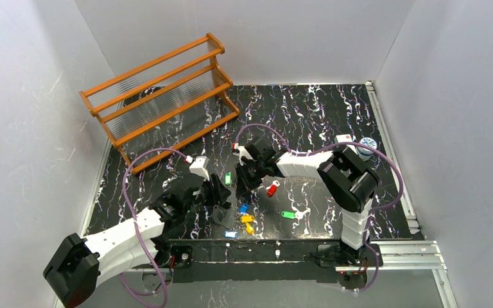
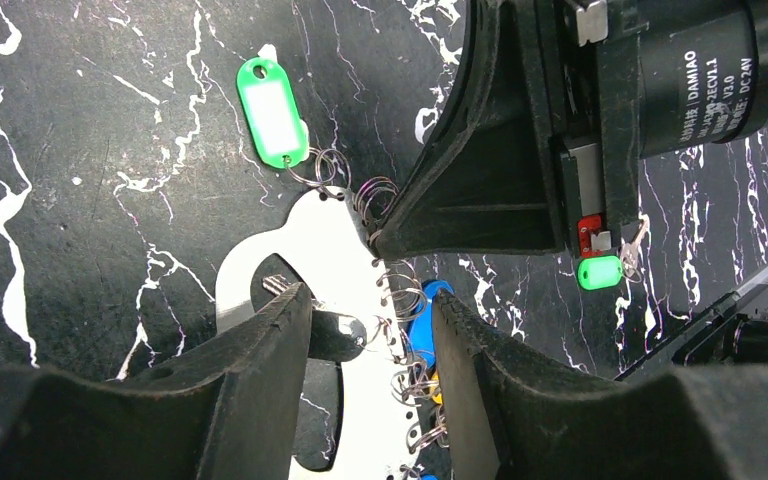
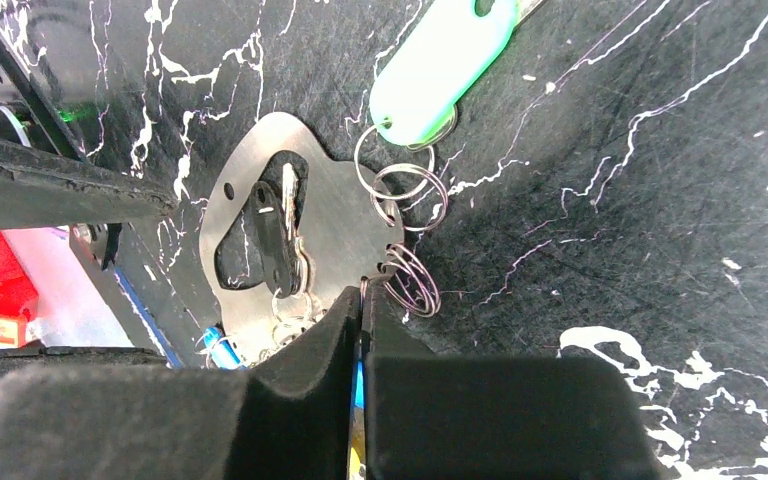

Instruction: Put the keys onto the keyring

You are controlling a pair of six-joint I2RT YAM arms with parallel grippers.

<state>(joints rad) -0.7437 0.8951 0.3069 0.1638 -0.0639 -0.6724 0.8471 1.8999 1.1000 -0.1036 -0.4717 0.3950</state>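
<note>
The keyring (image 3: pixel 340 225) is a flat pale metal plate (image 2: pixel 330 240) with small holes along one edge, lying on the black marbled table. Wire split rings hang from that edge. A green-tagged key (image 3: pixel 440 70) is linked to it (image 2: pixel 273 110). My right gripper (image 3: pixel 362 292) is shut, pinching a thin split ring at the plate's edge. My left gripper (image 2: pixel 372 300) stands part open above the plate, with nothing between its fingers. Loose keys lie nearby: red (image 1: pixel 273 188) and green.
A wooden rack (image 1: pixel 160 96) stands at the back left. A small white and blue cup (image 1: pixel 367 146) sits by the right arm's elbow. Metal rails (image 1: pixel 391 250) run along the table's right and near edges, and white walls close in the sides.
</note>
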